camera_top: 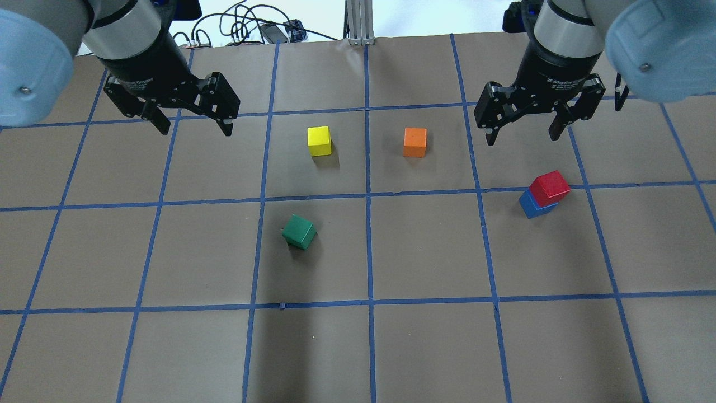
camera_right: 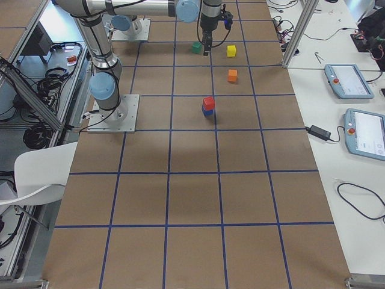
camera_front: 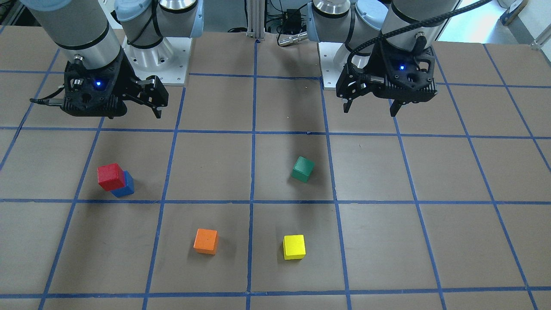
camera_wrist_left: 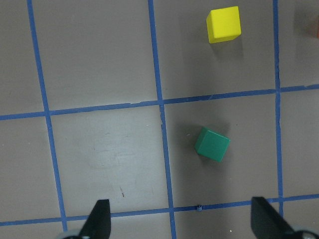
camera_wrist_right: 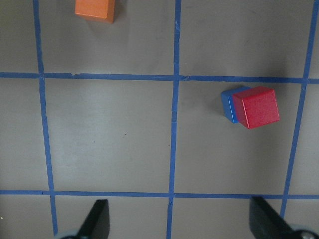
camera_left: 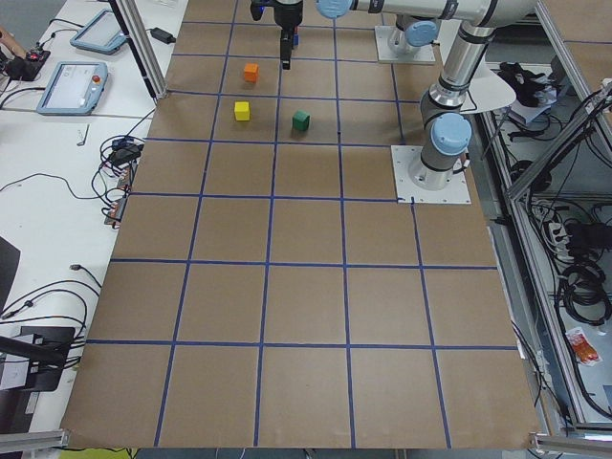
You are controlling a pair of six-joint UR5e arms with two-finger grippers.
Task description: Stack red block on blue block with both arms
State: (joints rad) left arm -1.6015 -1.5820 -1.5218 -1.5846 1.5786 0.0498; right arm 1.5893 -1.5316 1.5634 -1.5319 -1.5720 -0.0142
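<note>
Brown taped table (camera_top: 391,347), matte red block (camera_top: 550,187) atop blue block (camera_top: 532,206), slightly askew

red block (camera_top: 550,187): rested atop blue block (camera_top: 531,206), offset | blue block: on surface near right hand (camera_top: 522,137), apart

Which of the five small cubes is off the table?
The matte red cube: it sits on the blue cube, slightly offset. The green cube, orange cube and yellow cube sit singly on the table.
</note>
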